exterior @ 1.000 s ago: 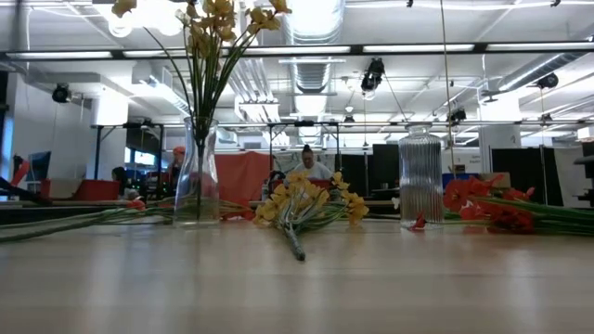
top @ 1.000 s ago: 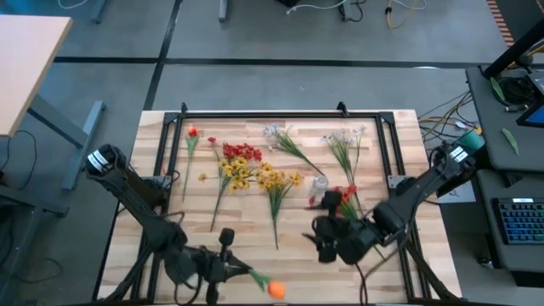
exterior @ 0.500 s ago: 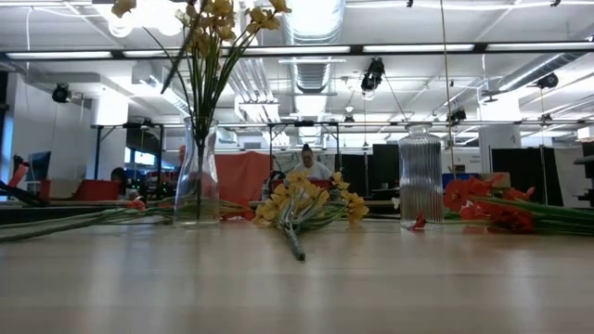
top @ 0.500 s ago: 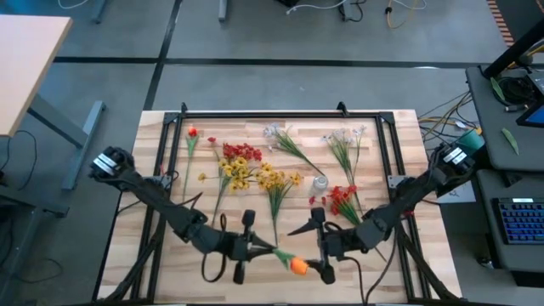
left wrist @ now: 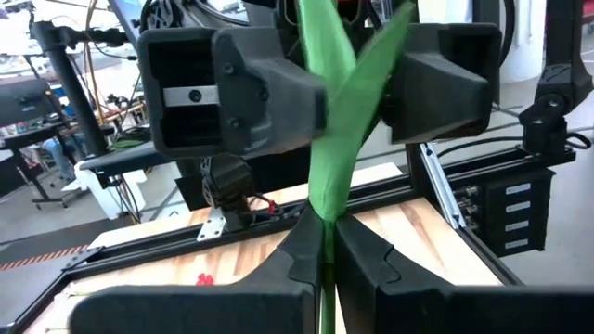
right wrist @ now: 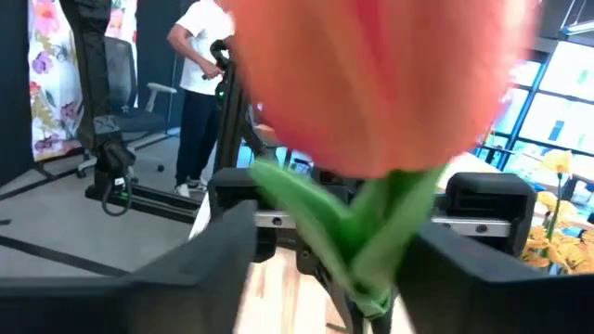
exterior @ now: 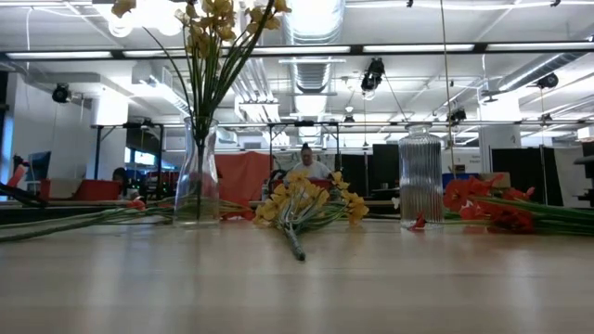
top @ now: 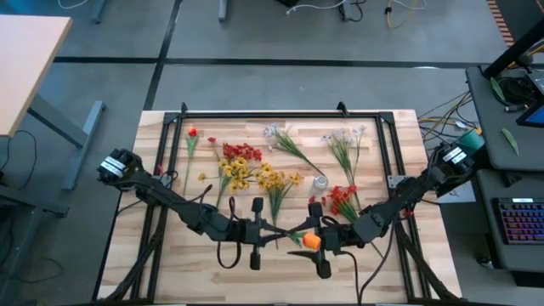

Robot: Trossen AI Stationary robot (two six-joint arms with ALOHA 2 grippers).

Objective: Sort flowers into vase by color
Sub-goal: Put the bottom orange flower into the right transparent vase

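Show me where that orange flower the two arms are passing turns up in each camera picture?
High view: orange flower near the table's front edge, between both grippers.
Low view: not in it.
Left wrist view: only its green stalk.
Right wrist view: blossom fills the top.
Shared landmark: its green stalk.

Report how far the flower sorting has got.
Done: yellow stems stand in the clear vase. In hand: the left tool is shut on the orange tulip by its stalk, with the right tool around the bloom end. Left: the ribbed vase holds nothing, and red, yellow and white sprays lie on the table.
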